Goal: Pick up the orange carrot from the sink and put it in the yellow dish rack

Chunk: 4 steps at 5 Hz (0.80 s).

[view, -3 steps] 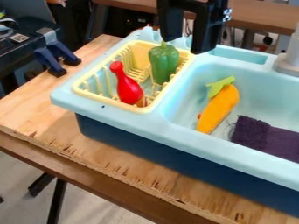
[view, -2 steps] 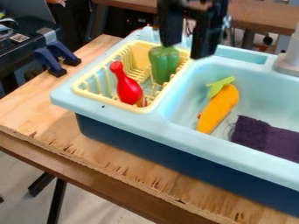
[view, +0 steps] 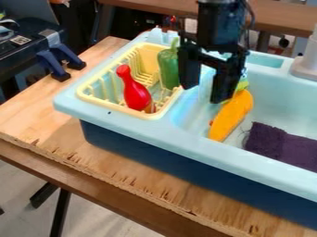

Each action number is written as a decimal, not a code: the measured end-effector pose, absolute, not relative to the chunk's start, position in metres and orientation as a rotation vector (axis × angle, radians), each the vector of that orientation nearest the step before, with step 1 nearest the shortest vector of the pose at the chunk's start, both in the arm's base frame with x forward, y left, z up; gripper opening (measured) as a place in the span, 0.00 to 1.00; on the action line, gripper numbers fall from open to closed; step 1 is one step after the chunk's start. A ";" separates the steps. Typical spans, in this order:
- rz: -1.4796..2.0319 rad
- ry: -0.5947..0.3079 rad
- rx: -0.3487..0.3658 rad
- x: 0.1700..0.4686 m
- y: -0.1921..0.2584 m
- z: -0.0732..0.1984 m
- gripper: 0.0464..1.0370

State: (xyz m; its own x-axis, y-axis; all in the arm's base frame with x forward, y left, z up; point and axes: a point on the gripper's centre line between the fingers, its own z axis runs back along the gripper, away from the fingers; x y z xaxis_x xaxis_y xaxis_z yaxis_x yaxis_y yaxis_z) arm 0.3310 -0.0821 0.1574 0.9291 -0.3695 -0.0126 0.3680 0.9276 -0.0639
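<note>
Your gripper (view: 203, 92) hangs with its two fingers spread wide and nothing between them, just where the yellow rack (view: 88, 95) meets the basin (view: 272, 102) of the toy sink (view: 117, 116). Two things lie close by it, one to each side. The orange carrot (view: 231, 116) lies in the basin, toward the view's lower right from your fingertips; the finger on that side crosses in front of part of its green top (view: 243, 85). Its long axis slants from that leafy end at upper right to the tip at lower left, nearer the sink's front edge. The green pepper (view: 167, 68) stands upright in the rack, stem up, on the view's left, its edge just beside your other finger. You can't tell from here whether either finger touches anything, nor how high the tips are. As for pose, your arm (view: 221, 23) comes in from the top edge and drops nearly straight, fingers pointing down, the finger on the view's right sitting lower in the view than its partner.
</note>
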 end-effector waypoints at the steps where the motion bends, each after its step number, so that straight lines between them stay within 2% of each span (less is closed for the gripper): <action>1: -0.401 -0.029 -0.016 0.338 -0.085 0.149 0.97; 2: -0.398 -0.068 -0.002 0.346 -0.097 0.140 0.97; 3: -0.429 -0.107 -0.014 0.356 -0.109 0.117 0.97; 4: -0.440 -0.099 -0.042 0.359 -0.115 0.103 0.97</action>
